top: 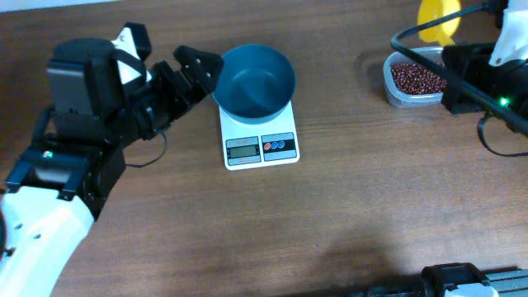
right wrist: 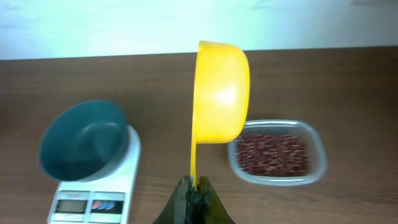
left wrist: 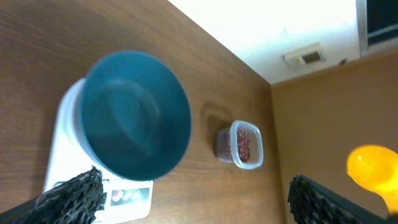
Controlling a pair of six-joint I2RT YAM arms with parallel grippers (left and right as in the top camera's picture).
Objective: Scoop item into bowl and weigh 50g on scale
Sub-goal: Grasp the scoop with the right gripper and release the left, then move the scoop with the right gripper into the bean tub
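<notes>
The teal-blue bowl [top: 257, 80] sits empty on the white scale [top: 260, 146] at the table's middle back. It also shows in the left wrist view [left wrist: 134, 115] and the right wrist view [right wrist: 82, 140]. The red-brown beans [top: 417, 78] lie in a clear tub [top: 398, 97] at the back right, also in the right wrist view [right wrist: 272, 154]. My left gripper [top: 198, 68] is open and empty, just left of the bowl's rim. My right gripper [right wrist: 198, 186] is shut on the handle of a yellow scoop [right wrist: 219, 93], held above the tub's far side [top: 437, 21].
The scale's display and its red and blue buttons [top: 279, 146] face the front edge. A black cable [top: 412, 41] loops over the tub area by the right arm. Bare wood table lies in front of the scale.
</notes>
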